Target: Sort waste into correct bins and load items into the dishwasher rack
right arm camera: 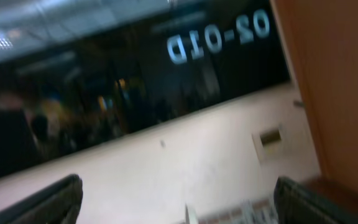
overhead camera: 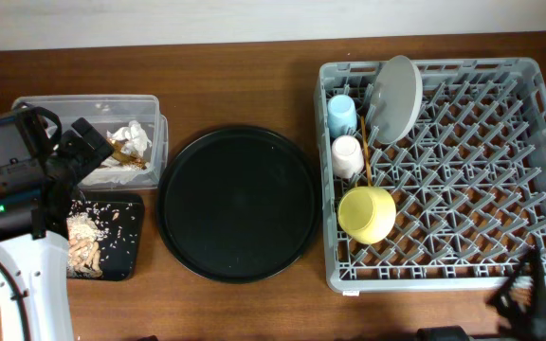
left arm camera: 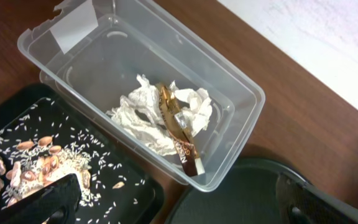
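Note:
The clear bin [overhead camera: 36, 106] [left arm camera: 243, 84] holds white tissues [overhead camera: 134, 135] [left arm camera: 140, 116] and a gold foil wrapper [overhead camera: 121, 152] [left arm camera: 178, 129]. In front of it the shallow black bin [overhead camera: 129, 220] [left arm camera: 127, 188] holds beige food scraps [overhead camera: 85, 248] [left arm camera: 35, 165] and scattered grains. My left gripper [overhead camera: 96, 152] [left arm camera: 176, 208] hovers open and empty over the two bins. The dishwasher rack [overhead camera: 486, 175] carries a blue cup [overhead camera: 341, 114], a white cup [overhead camera: 347, 155], a yellow bowl [overhead camera: 367, 213], an upright grey plate [overhead camera: 396, 98] and chopsticks [overhead camera: 366, 142]. My right gripper [overhead camera: 524, 287] [right arm camera: 179, 208] is open and empty at the rack's front right corner.
A large round black tray [overhead camera: 238, 204] [left arm camera: 241, 196] lies between the bins and the rack. The right wrist view is blurred and points up at the room, with only a sliver of the rack [right arm camera: 250, 211] at its bottom edge.

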Robot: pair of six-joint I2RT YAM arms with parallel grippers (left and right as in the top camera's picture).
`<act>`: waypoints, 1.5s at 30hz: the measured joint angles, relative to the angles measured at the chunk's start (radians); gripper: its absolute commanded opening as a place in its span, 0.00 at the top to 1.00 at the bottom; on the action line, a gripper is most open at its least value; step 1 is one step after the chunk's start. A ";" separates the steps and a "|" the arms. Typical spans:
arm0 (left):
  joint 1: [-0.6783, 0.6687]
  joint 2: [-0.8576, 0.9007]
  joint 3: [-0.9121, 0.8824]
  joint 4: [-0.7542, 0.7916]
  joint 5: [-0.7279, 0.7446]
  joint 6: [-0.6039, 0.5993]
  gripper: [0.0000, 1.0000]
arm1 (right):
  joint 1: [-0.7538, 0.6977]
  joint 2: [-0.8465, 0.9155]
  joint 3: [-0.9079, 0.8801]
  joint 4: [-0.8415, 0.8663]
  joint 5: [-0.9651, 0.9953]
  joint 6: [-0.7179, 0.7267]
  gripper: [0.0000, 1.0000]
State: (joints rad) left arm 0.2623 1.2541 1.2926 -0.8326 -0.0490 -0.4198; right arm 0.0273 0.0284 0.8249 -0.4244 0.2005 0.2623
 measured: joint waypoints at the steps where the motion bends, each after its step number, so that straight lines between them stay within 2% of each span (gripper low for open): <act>1: 0.000 0.000 0.000 0.000 0.000 0.000 0.01 | -0.010 -0.007 -0.082 0.103 -0.021 0.001 0.02; 4: 0.000 0.000 0.000 -0.002 0.000 0.000 0.01 | -0.028 -0.007 -0.344 0.435 -0.068 0.001 0.02; 6: 0.000 0.000 0.000 -0.001 0.000 0.000 0.01 | -0.029 -0.007 -0.503 0.559 -0.084 0.000 0.02; 8: 0.000 0.000 0.000 -0.001 0.000 0.000 0.01 | -0.030 -0.007 -0.620 0.616 -0.094 0.001 0.02; 12: 0.000 0.000 0.000 -0.001 0.000 0.000 0.01 | -0.030 -0.008 -0.785 0.626 -0.101 0.001 0.02; 21: 0.000 0.000 0.000 0.000 0.000 0.000 0.01 | -0.030 -0.011 -0.814 0.357 -0.109 0.000 0.02; 45: 0.000 0.000 0.000 -0.001 0.000 0.000 0.01 | -0.030 -0.013 -0.814 0.358 -0.113 0.000 0.02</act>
State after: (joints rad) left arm 0.2623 1.2541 1.2926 -0.8337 -0.0490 -0.4202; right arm -0.0025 0.0158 0.0109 -0.0666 0.0875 0.2626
